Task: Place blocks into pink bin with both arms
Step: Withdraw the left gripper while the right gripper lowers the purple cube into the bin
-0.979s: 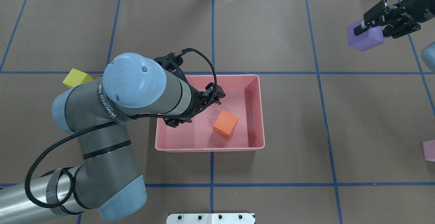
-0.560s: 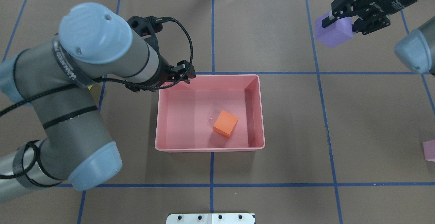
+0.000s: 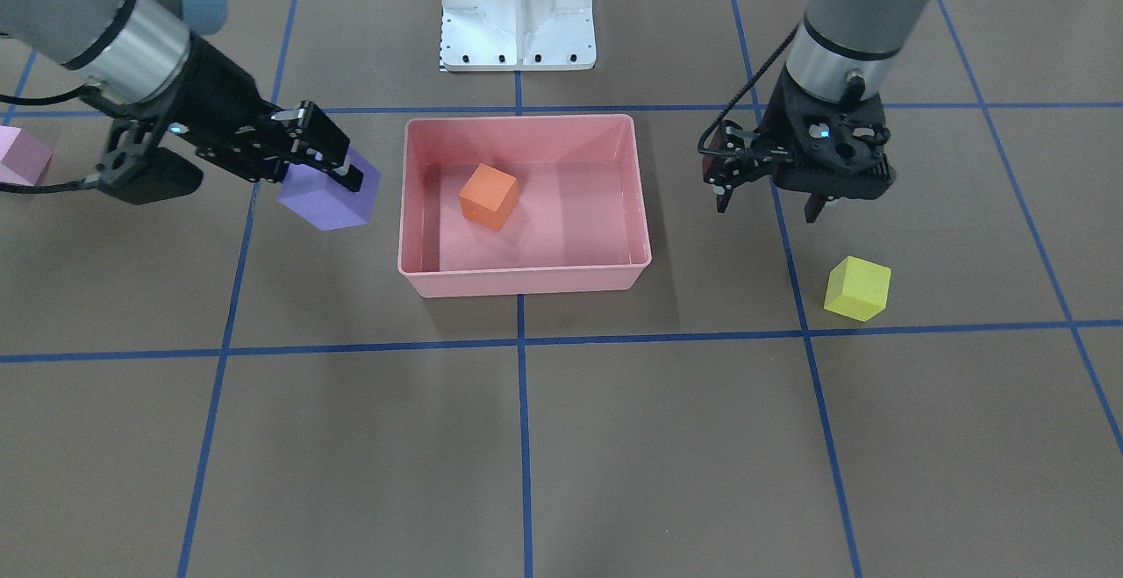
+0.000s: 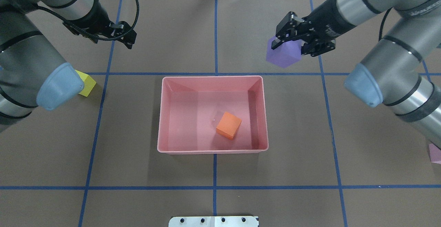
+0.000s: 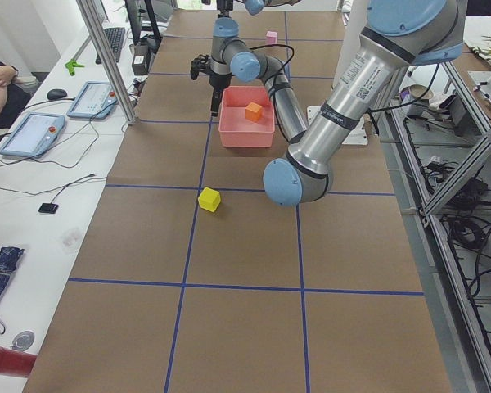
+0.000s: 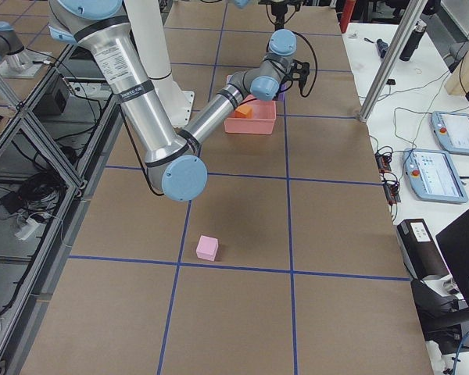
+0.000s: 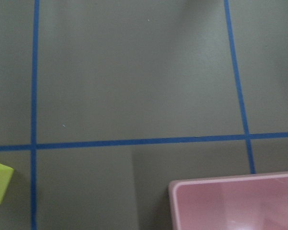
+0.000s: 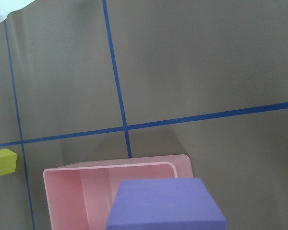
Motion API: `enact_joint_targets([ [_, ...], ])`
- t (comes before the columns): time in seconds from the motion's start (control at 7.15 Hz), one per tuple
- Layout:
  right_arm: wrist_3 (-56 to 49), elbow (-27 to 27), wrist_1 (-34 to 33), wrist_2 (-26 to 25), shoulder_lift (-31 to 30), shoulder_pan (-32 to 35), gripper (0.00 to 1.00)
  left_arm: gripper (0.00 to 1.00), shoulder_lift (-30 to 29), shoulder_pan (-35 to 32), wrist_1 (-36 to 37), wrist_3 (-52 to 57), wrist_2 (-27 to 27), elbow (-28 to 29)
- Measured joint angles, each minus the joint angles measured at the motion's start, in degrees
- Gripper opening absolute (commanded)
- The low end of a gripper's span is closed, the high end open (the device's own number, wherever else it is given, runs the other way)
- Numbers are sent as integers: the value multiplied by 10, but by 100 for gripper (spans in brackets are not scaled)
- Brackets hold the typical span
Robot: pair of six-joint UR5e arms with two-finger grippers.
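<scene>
Left gripper point(image 4: 129, 38) has pulled out of the pink bin point(image 4: 213, 78); right gripper point(image 4: 291, 47) has swung closer with the purple cube point(image 4: 283, 56).
Front view: left jaws hang wide and empty, near the yellow cube point(image 3: 857, 289); right jaws clamp the purple cube just beside the bin. Overhead: orange cube point(image 4: 228, 125) lies inside the bin, purple one hovers off its far right corner. Right side view: pale pink cube point(image 6: 208, 248) sits well apart.
</scene>
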Motion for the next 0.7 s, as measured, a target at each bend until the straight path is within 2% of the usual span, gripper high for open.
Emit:
enact_joint_targets([
  [0.14,17,-1,-3,-52,18,-46,0,100,16,-15,-21,39,-10,20],
  [0.28,31,-4,-7,-97,35,-84,0,100,47,-24,-77,54,-23,39],
  [0.56,41,-10,-25,-149,60,-131,0,100,107,-28,-229,59,-41,102],
  [0.7,42,-17,-29,-170,70,-150,0,100,124,-29,-277,60,-43,127],
])
